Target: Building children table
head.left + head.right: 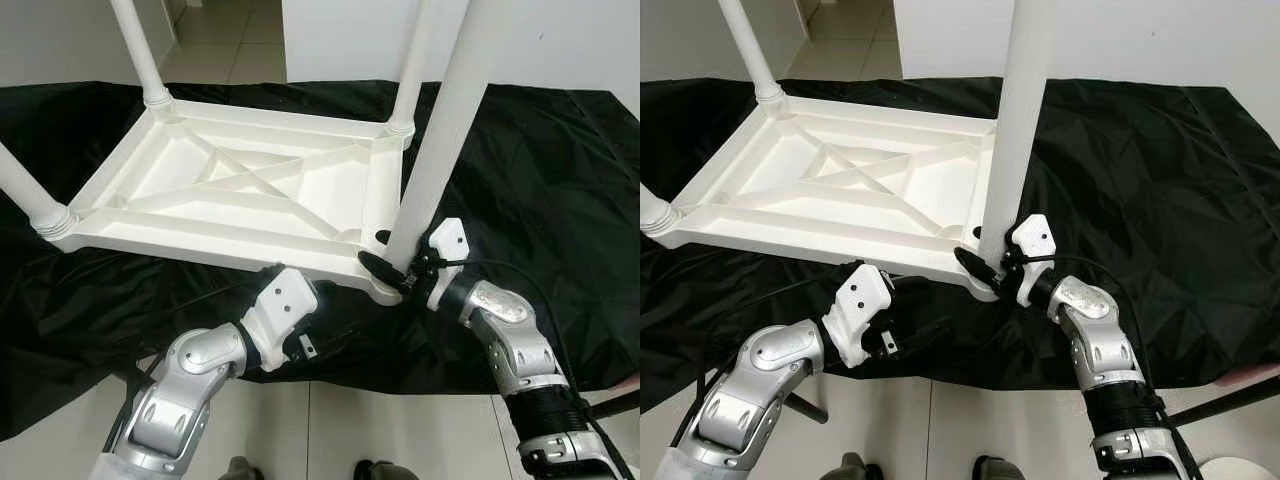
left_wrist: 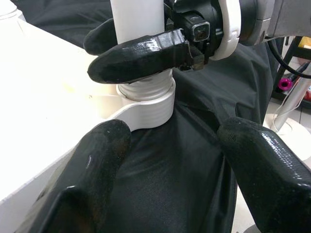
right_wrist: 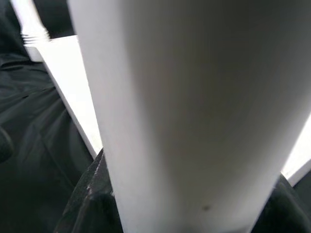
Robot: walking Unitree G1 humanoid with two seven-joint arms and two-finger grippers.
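Here: upturned white table [image 1: 250, 190] on black cloth [image 1: 530, 180].
Right gripper [image 1: 392, 262] fingers pinch near corner leg [image 1: 440, 150]; left gripper [image 2: 170, 160] fingers spread.

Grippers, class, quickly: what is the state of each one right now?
Left gripper: open, holding nothing, near the table's corner socket.
Right gripper: closed around the white table leg.

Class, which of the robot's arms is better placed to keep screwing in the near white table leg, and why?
Right. The right gripper already clamps the white cylindrical plastic table leg just above its socket; the left gripper hangs open beside it.
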